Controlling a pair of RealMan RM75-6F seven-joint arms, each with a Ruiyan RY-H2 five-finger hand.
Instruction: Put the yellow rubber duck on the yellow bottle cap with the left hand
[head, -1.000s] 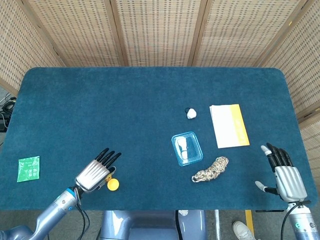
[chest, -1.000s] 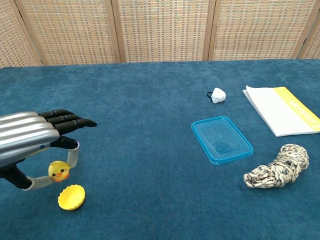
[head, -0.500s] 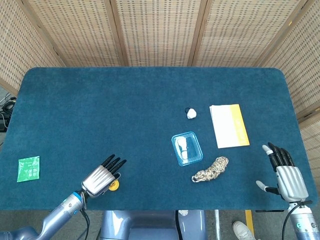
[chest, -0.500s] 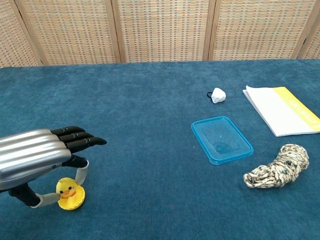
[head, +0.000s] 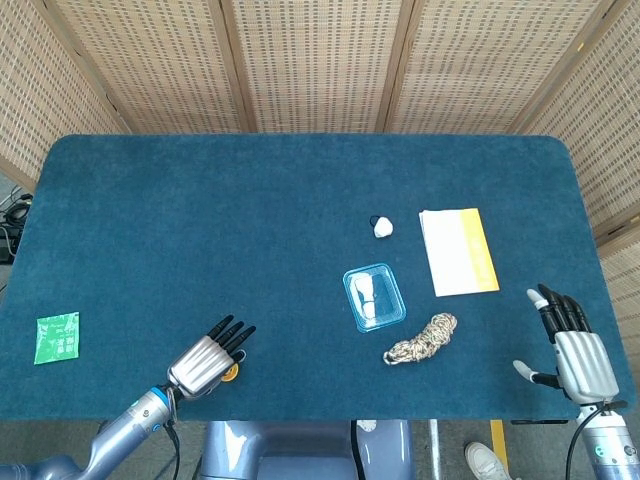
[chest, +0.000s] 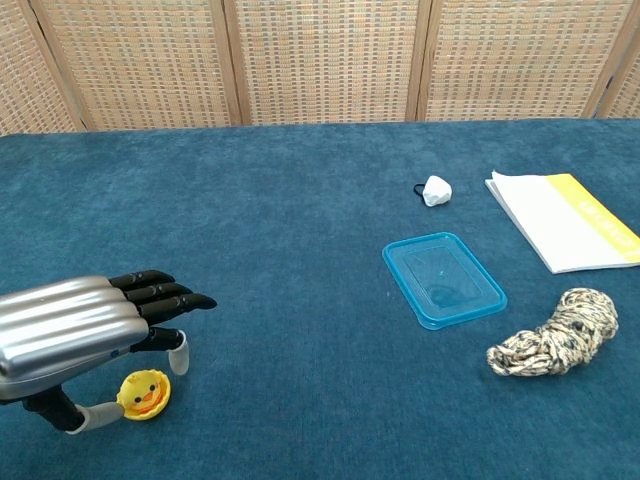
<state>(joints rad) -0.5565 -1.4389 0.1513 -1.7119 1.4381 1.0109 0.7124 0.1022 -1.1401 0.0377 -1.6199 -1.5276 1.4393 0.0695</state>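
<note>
The yellow rubber duck (chest: 143, 391) sits in the upturned yellow bottle cap (chest: 152, 407) near the table's front left edge. My left hand (chest: 75, 326) hovers over it, palm down. The thumb lies close against the duck's left side, while the finger to its right stands clear of it, so nothing pinches the duck. In the head view the left hand (head: 205, 361) covers most of the duck (head: 230, 376), leaving only a yellow sliver showing. My right hand (head: 575, 355) hovers at the front right with fingers spread, holding nothing.
A blue plastic lid (chest: 443, 279) lies right of centre, with a coiled rope bundle (chest: 555, 333) in front of it. Further back are a white and yellow booklet (chest: 565, 228) and a small white object (chest: 435, 189). At the far left sits a green packet (head: 57, 337).
The left hand carried the duck down onto the cap and sank lower. The finger on the duck's right has come away from it. The right hand barely moved.
</note>
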